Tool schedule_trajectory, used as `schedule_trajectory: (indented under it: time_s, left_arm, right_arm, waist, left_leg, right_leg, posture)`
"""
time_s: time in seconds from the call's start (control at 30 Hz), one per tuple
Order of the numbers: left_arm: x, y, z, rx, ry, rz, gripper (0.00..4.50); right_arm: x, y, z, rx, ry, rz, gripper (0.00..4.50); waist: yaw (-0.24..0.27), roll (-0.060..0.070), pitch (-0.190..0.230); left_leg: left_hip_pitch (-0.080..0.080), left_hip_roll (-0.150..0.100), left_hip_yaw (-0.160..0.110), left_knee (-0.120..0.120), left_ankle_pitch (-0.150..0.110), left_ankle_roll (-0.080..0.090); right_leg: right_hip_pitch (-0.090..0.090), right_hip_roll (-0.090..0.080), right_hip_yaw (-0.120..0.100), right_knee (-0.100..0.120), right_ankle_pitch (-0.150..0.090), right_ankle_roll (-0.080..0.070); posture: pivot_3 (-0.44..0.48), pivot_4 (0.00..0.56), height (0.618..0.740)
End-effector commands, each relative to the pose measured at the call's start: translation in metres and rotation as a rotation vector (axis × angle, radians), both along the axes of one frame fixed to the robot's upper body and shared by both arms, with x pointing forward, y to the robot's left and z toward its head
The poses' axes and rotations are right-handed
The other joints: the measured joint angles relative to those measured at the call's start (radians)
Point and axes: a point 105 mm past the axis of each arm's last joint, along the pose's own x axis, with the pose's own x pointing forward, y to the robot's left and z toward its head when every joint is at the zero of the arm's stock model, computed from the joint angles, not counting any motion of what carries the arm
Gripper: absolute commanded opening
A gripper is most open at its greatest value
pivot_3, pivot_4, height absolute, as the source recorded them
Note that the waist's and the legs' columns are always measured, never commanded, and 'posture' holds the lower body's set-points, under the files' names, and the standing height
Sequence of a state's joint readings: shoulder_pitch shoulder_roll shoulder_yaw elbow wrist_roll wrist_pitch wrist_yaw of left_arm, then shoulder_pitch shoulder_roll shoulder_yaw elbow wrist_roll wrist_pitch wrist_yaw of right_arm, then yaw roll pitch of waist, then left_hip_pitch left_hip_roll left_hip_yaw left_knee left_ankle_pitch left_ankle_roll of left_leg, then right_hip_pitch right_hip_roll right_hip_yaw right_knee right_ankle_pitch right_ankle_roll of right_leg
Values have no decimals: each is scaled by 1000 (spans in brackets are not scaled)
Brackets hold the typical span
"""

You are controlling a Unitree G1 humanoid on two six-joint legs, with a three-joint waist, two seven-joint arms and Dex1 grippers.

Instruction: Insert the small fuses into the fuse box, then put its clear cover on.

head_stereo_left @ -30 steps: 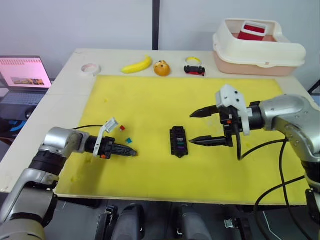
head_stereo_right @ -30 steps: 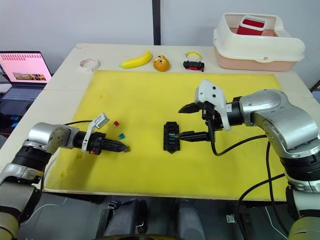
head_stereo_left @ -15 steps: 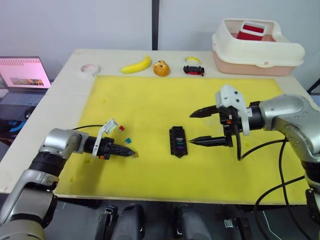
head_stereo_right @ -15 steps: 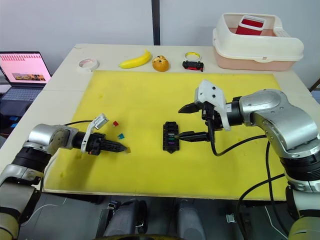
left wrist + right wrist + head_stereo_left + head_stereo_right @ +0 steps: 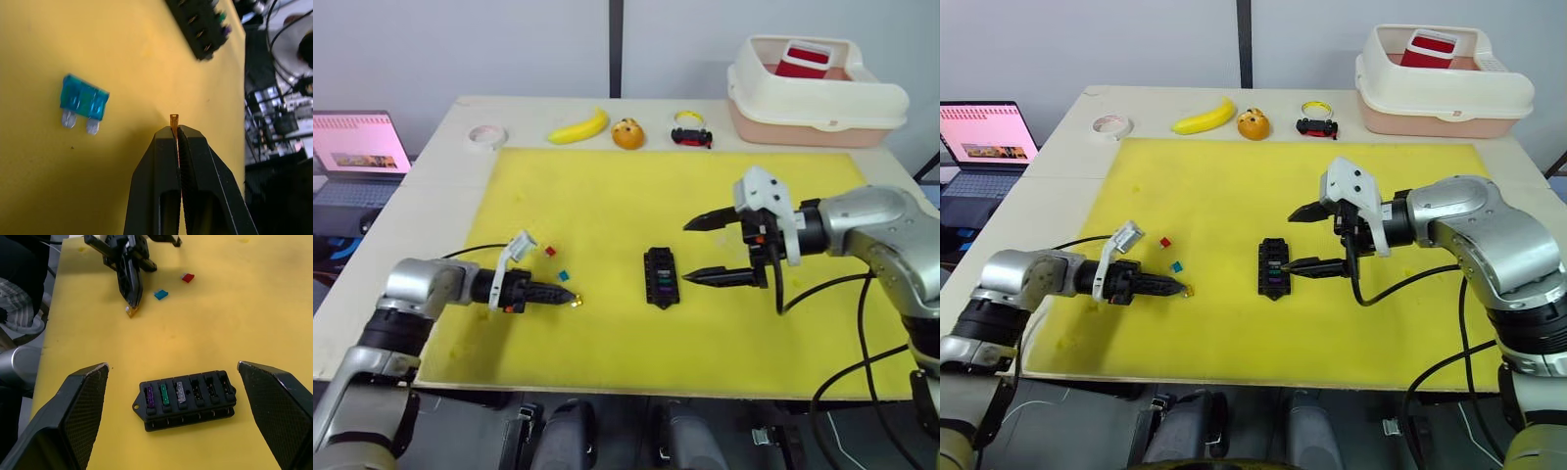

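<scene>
Since a second ago the left gripper (image 5: 570, 298) has drawn back slightly toward the robot's left, away from the fuse box (image 5: 661, 277), and it has just pinched shut on an amber fuse (image 5: 174, 120), whose tip pokes out just past the closed fingertips. Just beside those fingertips, on the yellow mat (image 5: 636, 196), lies the teal fuse (image 5: 83, 102) (its two metal legs lying flat on the mat), and a little farther off, on the same side of the gripper, sits the red fuse (image 5: 550, 251). Well ahead of the left gripper's tips, between the two arms, the fuse box lies on the mat with purple, green and grey fuses (image 5: 166, 395) already seated side by side in its slots and three slots open. The right gripper (image 5: 717, 251) hangs just beyond the box on its right side, fingers spread wide and holding nothing, one finger near the box's edge without touching it. Far past both grippers, along the table's back edge, are a roll of tape (image 5: 489, 134), a banana (image 5: 578, 126), an orange (image 5: 627, 133), a toy car (image 5: 692, 136) and a cream bin (image 5: 818, 96).
</scene>
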State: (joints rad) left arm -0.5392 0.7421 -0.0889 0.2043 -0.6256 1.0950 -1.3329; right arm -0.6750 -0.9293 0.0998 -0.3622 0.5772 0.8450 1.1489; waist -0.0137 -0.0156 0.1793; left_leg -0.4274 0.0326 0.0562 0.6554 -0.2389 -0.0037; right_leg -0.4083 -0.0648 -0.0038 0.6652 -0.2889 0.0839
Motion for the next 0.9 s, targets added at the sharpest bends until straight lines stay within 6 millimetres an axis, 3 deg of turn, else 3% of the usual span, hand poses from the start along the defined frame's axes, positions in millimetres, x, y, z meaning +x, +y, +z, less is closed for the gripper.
schedule_trajectory:
  time_s: [0.03,0.13,0.3,0.43,0.7,0.8,0.87,0.9]
  left_arm:
    - [-6,0,34,-86,-109,20,63]
    - [-12,-3,51,-118,-195,19,63]
    - [-9,-18,106,-236,-435,47,63]
    - [-7,-36,134,-306,-585,54,63]
    - [-2,-51,139,-330,-621,52,63]
    - [0,-51,141,-333,-625,50,0]
    - [0,-52,141,-333,-626,46,0]
    - [0,-52,142,-335,-627,42,0]
  right_arm:
    - [-5,6,14,40,-41,26,4500]
    - [-6,10,14,74,-26,30,4500]
    - [7,29,28,256,131,-59,4500]
    - [7,47,51,413,305,-55,4500]
    - [8,56,64,504,413,-68,4500]
    - [7,59,63,508,424,-70,3600]
    - [7,61,61,504,424,-76,2726]
    - [8,62,60,507,426,-81,2726]
  waist:
    - [0,0,0]
    - [1,0,0]
    - [3,0,0]
    - [2,0,0]
    - [0,0,0]
    - [0,0,0]
    - [0,0,0]
    - [-1,0,0]
  left_leg:
    - [0,0,0,0,0,0]
    - [0,0,-1,0,0,0]
    - [0,0,-1,0,0,-1]
    - [0,-1,-2,0,1,-1]
    - [0,-1,-1,0,1,-1]
    - [0,-1,-1,-1,1,-1]
    - [0,-1,-1,-1,1,-1]
    - [0,-1,-1,-1,1,-1]
  right_leg:
    - [0,0,0,0,0,0]
    - [1,-2,0,0,0,0]
    - [1,-3,-1,0,0,0]
    - [2,-3,-1,0,0,0]
    - [1,-1,-1,0,1,1]
    - [1,0,-1,0,1,1]
    - [1,0,-1,0,1,1]
    - [1,0,-1,0,1,1]
  posture:
    - [0,150,740]
    - [0,150,740]
    - [0,150,740]
    - [0,150,740]
    - [0,150,740]
    - [0,150,740]
    - [0,150,740]
    - [0,150,740]
